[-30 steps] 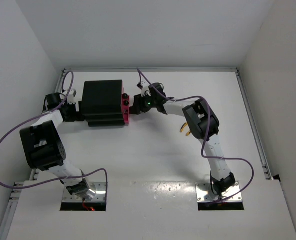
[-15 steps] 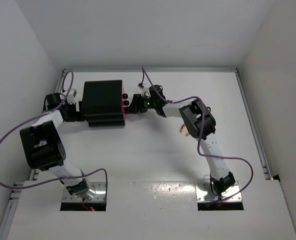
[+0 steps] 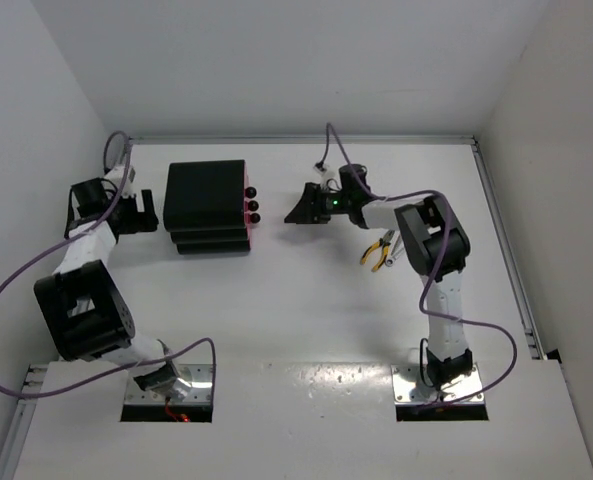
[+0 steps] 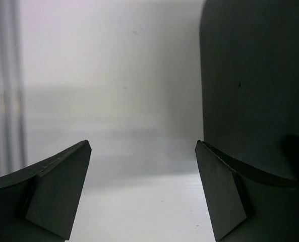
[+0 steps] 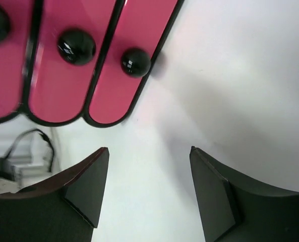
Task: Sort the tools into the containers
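The black cabinet (image 3: 204,205) stands at the back left, its pink drawers (image 3: 246,205) facing right, all flush, with three black knobs. In the right wrist view the pink drawers (image 5: 63,55) and a knob (image 5: 135,61) lie ahead of my open, empty right gripper (image 5: 149,151). From above, the right gripper (image 3: 294,212) hovers a short gap right of the knobs. My left gripper (image 3: 151,212) is open and empty, just left of the cabinet; its black side (image 4: 255,85) fills the right of the left wrist view. The yellow-handled pliers (image 3: 377,250) lie by the right arm; the wrench is not clearly seen.
White walls close the table at the back and both sides, with a metal rail (image 3: 501,230) along the right edge. Purple cables loop from both arms. The right arm's elbow (image 3: 431,240) rises just right of the pliers.
My right gripper has drawn back to the right, away from the drawer fronts. My left gripper has moved left off the cabinet's back. The pliers now show fully.
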Motion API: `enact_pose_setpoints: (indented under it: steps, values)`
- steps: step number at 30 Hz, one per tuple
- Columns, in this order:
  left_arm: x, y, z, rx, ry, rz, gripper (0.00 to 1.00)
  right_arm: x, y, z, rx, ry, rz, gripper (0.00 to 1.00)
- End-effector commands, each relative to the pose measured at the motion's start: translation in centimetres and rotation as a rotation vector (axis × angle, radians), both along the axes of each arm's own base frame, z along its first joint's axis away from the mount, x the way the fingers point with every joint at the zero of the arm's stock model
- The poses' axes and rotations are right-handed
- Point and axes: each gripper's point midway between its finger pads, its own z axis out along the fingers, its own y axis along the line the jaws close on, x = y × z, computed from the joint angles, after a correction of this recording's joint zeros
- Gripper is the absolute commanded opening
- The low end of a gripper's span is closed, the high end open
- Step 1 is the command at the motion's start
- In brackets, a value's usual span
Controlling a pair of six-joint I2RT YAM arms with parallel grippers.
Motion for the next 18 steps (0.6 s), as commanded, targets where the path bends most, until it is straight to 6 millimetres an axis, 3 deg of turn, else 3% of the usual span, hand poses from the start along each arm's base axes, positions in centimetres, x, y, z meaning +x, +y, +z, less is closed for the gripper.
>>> enact_pose_setpoints:
  steps: [1, 2, 4, 5, 7, 9, 13, 18]
  values:
    - [0.9, 1.6, 6.6, 0.043, -0.167, 0.04, 0.91, 0.5, -2.1, 4.6, 0.091, -0.012, 0.009, 0.66]
    - [0.8, 1.6, 8.9, 0.067, -0.22, 0.039, 0.91, 1.0, -2.2, 5.6, 0.128, -0.022, 0.0, 0.65]
    - [0.4, 1.4, 10.9, 0.097, -0.266, 0.032, 0.91, 0.8, -2.0, 6.3, 0.22, 0.11, -0.021, 0.63]
    - [0.4, 1.2, 12.2, 0.103, -0.3, 0.021, 0.91, 1.3, -1.6, 7.9, 0.291, 0.057, -0.011, 0.63]
    - [0.1, 0.2, 14.8, 0.123, -0.349, -0.01, 0.91, 1.0, -1.2, 7.5, 0.383, 0.216, -0.035, 0.62]
    - [0.3, -1.4, 15.4, 0.128, -0.358, -0.075, 0.91, 1.2, 0.0, 8.8, 0.469, 0.198, -0.005, 0.62]
    - [0.0, -3.4, 16.9, 0.123, -0.381, -0.126, 0.91, 1.7, 1.3, 9.4, 0.574, 0.26, 0.003, 0.62]
    - [0.8, -5.7, 17.3, 0.113, -0.368, -0.181, 0.91, 2.5, 2.5, 8.9, 0.583, 0.289, -0.004, 0.62]
